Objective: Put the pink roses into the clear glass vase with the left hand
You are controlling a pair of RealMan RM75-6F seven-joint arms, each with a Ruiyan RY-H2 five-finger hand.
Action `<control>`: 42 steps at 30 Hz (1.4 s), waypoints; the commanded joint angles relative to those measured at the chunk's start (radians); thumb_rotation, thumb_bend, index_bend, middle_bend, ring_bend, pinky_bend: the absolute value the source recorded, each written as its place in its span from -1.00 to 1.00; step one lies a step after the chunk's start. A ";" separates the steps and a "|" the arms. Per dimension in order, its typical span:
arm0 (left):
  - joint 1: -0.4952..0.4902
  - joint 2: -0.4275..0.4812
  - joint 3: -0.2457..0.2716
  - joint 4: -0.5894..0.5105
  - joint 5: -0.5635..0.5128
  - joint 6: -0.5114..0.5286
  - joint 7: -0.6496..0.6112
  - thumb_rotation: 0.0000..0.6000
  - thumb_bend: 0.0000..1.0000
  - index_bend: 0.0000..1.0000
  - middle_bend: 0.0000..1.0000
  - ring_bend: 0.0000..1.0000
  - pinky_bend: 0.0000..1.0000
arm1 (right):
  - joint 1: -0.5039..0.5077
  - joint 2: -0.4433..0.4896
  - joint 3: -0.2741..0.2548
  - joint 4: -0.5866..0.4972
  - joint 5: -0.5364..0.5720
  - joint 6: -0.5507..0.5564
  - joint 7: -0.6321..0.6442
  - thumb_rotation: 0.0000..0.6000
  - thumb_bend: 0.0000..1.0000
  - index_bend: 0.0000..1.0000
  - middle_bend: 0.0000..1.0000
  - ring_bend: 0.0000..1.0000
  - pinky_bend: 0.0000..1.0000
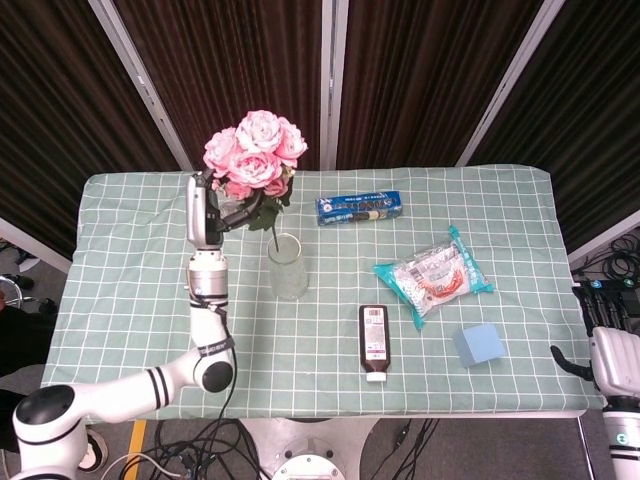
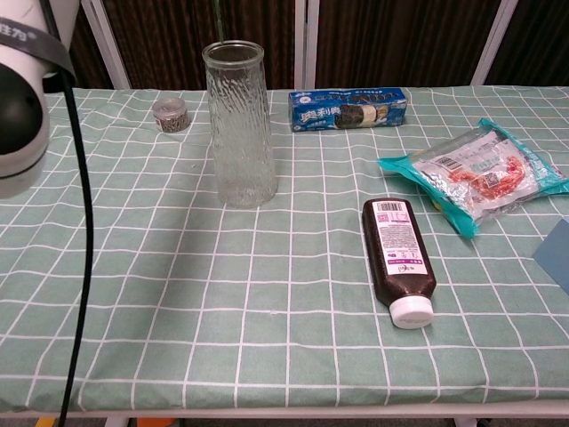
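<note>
From the head view, the left hand grips the pink roses by their stems, fingers wrapped around them, just left of and above the clear glass vase; a stem tip hangs over the vase's mouth. The chest view shows neither hand nor blooms, only part of the left arm and its cable left of the vase, and a small jar behind it. The right hand sits far right of the vase; its fingers are spread open.
</note>
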 commanded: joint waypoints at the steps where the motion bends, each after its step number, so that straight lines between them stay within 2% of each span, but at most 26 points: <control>1: -0.017 -0.024 -0.007 0.034 -0.009 -0.012 -0.019 1.00 -0.38 0.03 0.04 -0.08 0.20 | 0.003 -0.001 0.001 0.006 0.004 -0.009 0.005 1.00 -0.67 -1.00 -1.00 -1.00 -1.00; 8: -0.007 -0.070 0.019 0.116 -0.026 -0.028 -0.075 1.00 -0.38 0.03 0.04 -0.08 0.19 | 0.009 -0.002 0.001 0.016 0.007 -0.023 0.011 1.00 -0.66 -1.00 -1.00 -1.00 -1.00; 17: 0.085 -0.095 0.137 0.157 0.004 -0.030 -0.133 1.00 -0.49 -0.02 -0.01 -0.13 0.16 | 0.017 -0.016 -0.002 0.034 0.013 -0.046 0.013 1.00 -0.66 -1.00 -1.00 -1.00 -1.00; 21: 0.119 -0.085 0.185 0.143 0.037 -0.032 -0.140 1.00 -0.60 -0.15 -0.18 -0.25 0.06 | 0.018 -0.021 -0.004 0.030 0.006 -0.041 0.009 1.00 -0.66 -1.00 -1.00 -1.00 -1.00; 24: 0.138 -0.070 0.222 0.132 0.073 -0.036 -0.148 1.00 -0.67 -0.38 -0.39 -0.41 -0.06 | 0.020 -0.022 -0.004 0.028 0.005 -0.043 0.005 1.00 -0.66 -1.00 -1.00 -1.00 -1.00; 26: 0.148 -0.059 0.243 0.129 0.096 -0.038 -0.155 1.00 -0.72 -0.65 -0.59 -0.57 -0.22 | 0.020 -0.023 -0.004 0.027 0.005 -0.043 0.003 1.00 -0.66 -1.00 -1.00 -1.00 -1.00; 28: 0.160 -0.052 0.260 0.135 0.127 -0.023 -0.174 1.00 -0.75 -0.84 -0.78 -0.75 -0.39 | 0.021 -0.024 -0.005 0.025 0.003 -0.042 0.002 1.00 -0.66 -1.00 -1.00 -1.00 -1.00; 31: 0.178 -0.042 0.286 0.157 0.168 -0.001 -0.209 1.00 -0.80 -0.93 -0.98 -0.93 -0.58 | 0.021 -0.025 -0.007 0.023 0.001 -0.041 -0.001 1.00 -0.66 -1.00 -1.00 -1.00 -1.00; 35: 0.215 -0.008 0.304 0.159 0.181 0.015 -0.218 1.00 -0.82 -0.96 -1.00 -1.00 -0.68 | 0.020 -0.024 -0.007 0.022 0.000 -0.041 0.001 1.00 -0.66 -1.00 -1.00 -1.00 -1.00; 42: 0.305 0.096 0.315 0.159 0.140 0.005 -0.210 1.00 -0.83 -0.96 -1.00 -1.00 -0.68 | 0.018 -0.022 -0.008 0.020 -0.011 -0.029 0.009 1.00 -0.66 -1.00 -1.00 -1.00 -1.00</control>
